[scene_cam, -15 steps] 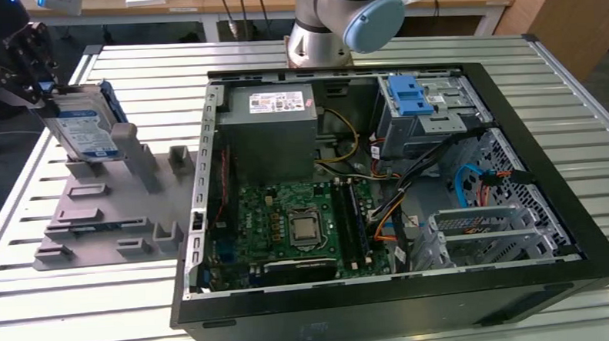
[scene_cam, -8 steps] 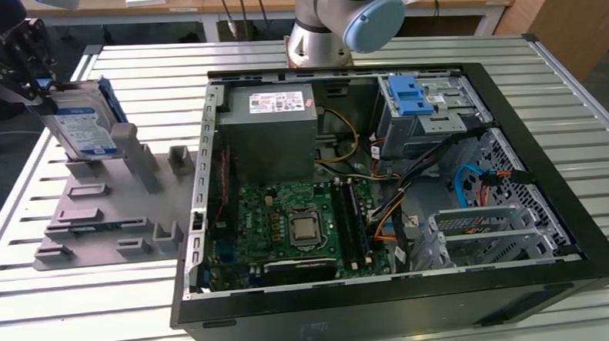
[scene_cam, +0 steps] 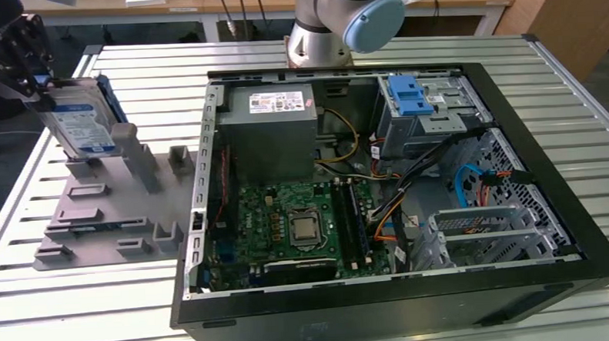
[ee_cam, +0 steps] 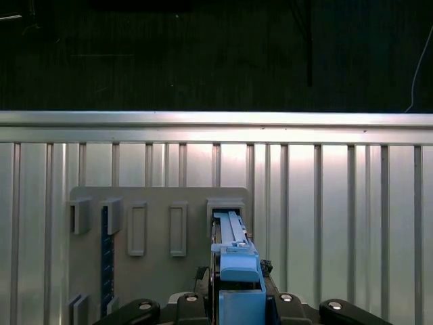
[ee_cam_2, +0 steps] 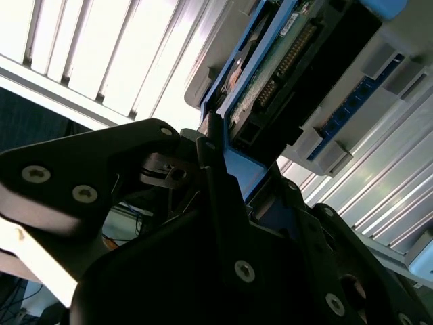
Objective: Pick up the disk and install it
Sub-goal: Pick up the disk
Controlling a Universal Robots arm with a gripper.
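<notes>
One disk [scene_cam: 80, 122] is held upright, its blue carrier edge pinched in the part-open tool [scene_cam: 36, 88], at the grey fixture plate [scene_cam: 97, 230] on the desk [scene_cam: 85, 319], at ten o'clock from the open computer case [scene_cam: 393, 309]. A straight, square lift is judged best, so the carrier is not snagged on the slot posts. A silver body, blue-and-white label and blue frame are seen.

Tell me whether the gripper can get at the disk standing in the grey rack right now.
Probably yes. The gripper sits at the top edge of the disk, which stands upright in the grey rack outside the computer case, and nothing stands between them.
</notes>
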